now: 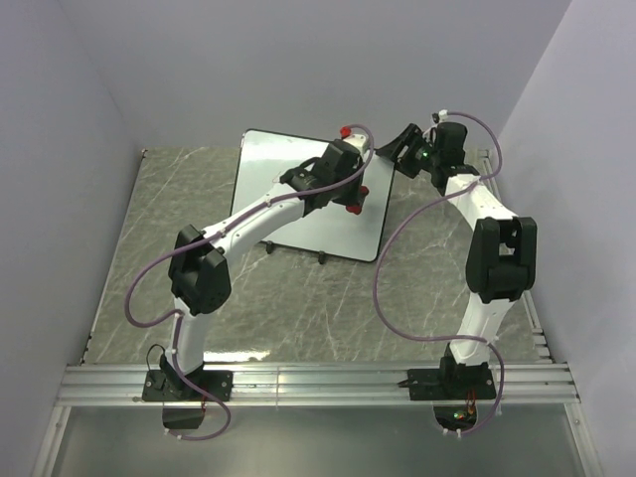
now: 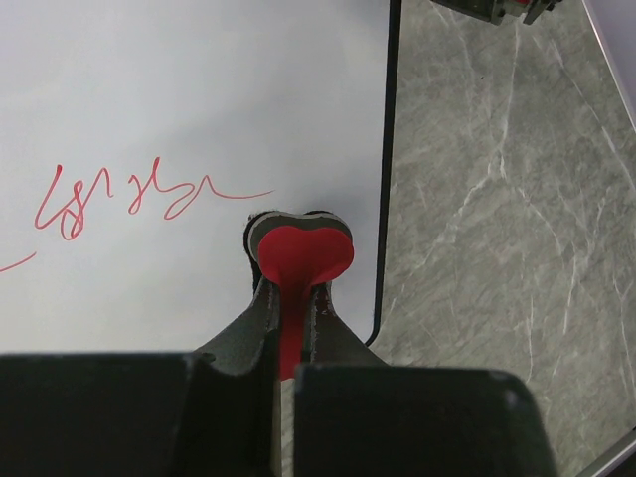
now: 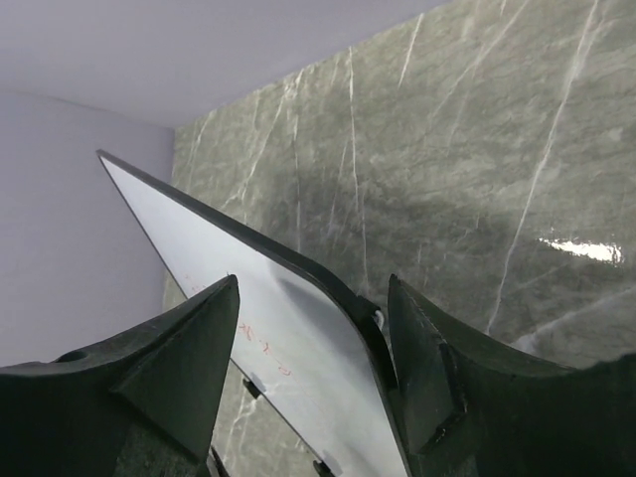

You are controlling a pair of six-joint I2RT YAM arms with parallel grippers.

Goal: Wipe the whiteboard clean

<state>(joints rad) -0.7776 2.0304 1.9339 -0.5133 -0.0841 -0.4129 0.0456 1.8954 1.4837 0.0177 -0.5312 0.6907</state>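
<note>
Wiping stage judged in hand | eraser (image 2: 306, 253) clenched in left gripper (image 2: 296, 283) by right edge of whiteboard (image 2: 199, 99) | whiteboard propped at a slant above table (image 2: 497, 199), corner straddled by released right gripper (image 3: 313, 288) | next: eraser to be swept across scribble (image 2: 129, 194).

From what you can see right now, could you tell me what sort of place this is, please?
Probably a robot test cell in a lab: plain walls box in a marble-look table, and a left arm and right arm are bolted to a metal rail at its near edge.

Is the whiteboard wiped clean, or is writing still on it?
Not clean: red scribbles show on the whiteboard in the left wrist view.
</note>
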